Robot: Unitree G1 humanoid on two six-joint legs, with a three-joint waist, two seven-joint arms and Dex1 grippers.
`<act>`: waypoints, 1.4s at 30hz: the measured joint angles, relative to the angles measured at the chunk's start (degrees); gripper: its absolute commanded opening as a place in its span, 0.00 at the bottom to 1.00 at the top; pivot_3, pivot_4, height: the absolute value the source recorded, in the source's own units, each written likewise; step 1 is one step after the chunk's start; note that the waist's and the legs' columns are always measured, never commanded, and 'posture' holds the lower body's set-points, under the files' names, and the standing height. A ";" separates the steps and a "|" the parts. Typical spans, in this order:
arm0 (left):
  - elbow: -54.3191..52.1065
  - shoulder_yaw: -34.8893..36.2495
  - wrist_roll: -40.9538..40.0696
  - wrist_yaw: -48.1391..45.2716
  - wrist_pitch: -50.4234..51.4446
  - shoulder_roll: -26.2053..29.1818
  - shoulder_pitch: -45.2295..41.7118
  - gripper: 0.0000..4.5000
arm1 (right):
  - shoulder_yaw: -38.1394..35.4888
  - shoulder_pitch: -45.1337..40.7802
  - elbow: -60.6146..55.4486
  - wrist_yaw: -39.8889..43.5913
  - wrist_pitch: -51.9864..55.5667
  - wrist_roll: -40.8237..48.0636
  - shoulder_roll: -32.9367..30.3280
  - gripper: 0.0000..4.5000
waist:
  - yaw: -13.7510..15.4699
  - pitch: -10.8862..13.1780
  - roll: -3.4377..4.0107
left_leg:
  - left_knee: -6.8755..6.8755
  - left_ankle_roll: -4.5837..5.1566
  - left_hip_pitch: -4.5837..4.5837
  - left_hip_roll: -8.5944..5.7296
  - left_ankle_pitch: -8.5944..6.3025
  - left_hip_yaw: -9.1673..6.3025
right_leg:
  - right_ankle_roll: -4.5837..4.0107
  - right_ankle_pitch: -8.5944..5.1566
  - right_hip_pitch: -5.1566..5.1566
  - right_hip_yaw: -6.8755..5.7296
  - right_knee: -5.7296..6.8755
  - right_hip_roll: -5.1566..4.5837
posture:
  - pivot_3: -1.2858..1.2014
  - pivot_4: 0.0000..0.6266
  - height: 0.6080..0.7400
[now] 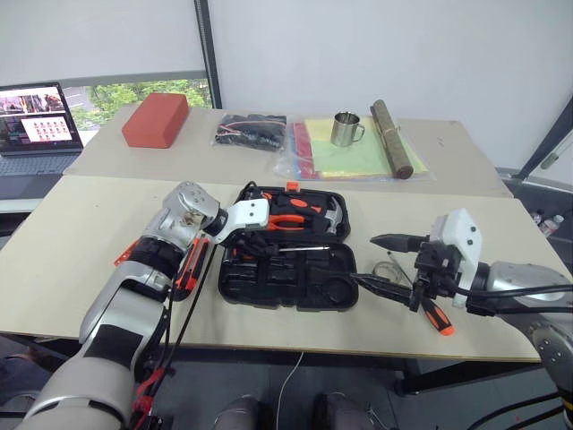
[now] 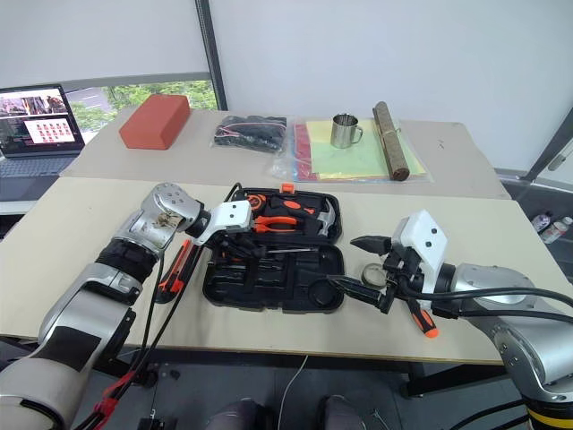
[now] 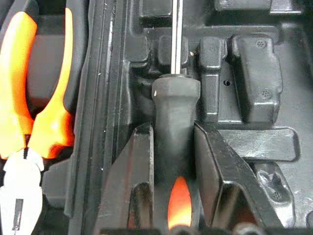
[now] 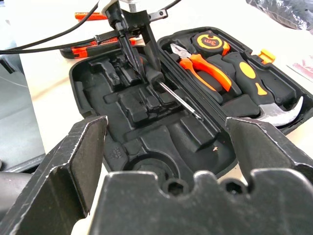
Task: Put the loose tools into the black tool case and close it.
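From the head camera, one black tool case (image 1: 295, 288) lies open on the pale worktop (image 1: 81, 224), a flat clamshell of matte moulded plastic with rounded corners. Its far half holds one pair of orange-handled pliers (image 1: 291, 213) and one hammer (image 1: 333, 218) with a bright steel head. The left gripper (image 1: 243, 240) reaches into the near half, clenched on one black-handled screwdriver (image 1: 300, 249) whose thin steel shaft lies across the slots. One orange-and-black utility knife (image 1: 191, 269) lies on the worktop just left of the case. To the right, one orange-and-black screwdriver (image 1: 436, 315) lies under the right gripper (image 1: 385, 262), beside a small grey tape roll (image 1: 389, 269). The right gripper hangs released, its two black fingers spread wide and holding nothing. On the far worktop sit one red block (image 1: 156, 119), one black cable bundle (image 1: 252, 132), one metal cup (image 1: 346, 129) and one brown roll (image 1: 391, 136).

In the left wrist view, two black fingers (image 3: 139, 171) press either side of the screwdriver's ribbed rubbery handle, an orange patch showing low on it.

In the right wrist view, the two wedge-shaped fingers (image 4: 73, 161) stand far apart before the case; one round yellow-faced tape measure (image 4: 209, 43) sits in the lid half.
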 measured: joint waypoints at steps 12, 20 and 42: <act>1.06 0.25 0.45 0.24 1.23 -1.10 -1.16 0.44 | 0.00 0.00 0.00 -0.75 0.01 0.04 0.81 1.00 | -0.03 0.00 0.00 | 0.02 0.01 -0.08 -0.01 0.00 0.01 | 0.01 0.00 -0.05 -0.02 0.00 0.03 | 0.52 0.24 0.97; -1.21 1.12 -0.97 -1.54 5.28 -1.03 -1.16 0.76 | -0.12 0.13 -0.16 -1.13 0.21 1.03 0.82 1.00 | -0.05 0.00 0.00 | 0.13 0.01 -0.08 -0.01 0.00 0.00 | 0.02 0.01 -0.04 0.00 0.04 0.01 | 0.52 0.24 0.97; -1.62 -0.43 1.39 4.53 -0.63 -2.39 -0.47 0.02 | -0.76 0.44 -0.29 -1.93 0.24 2.23 0.82 1.00 | 0.17 -0.01 0.01 | 0.12 0.03 0.02 -0.01 -0.01 -0.01 | 0.02 0.01 0.10 -0.02 0.01 -0.01 | 0.52 0.24 0.97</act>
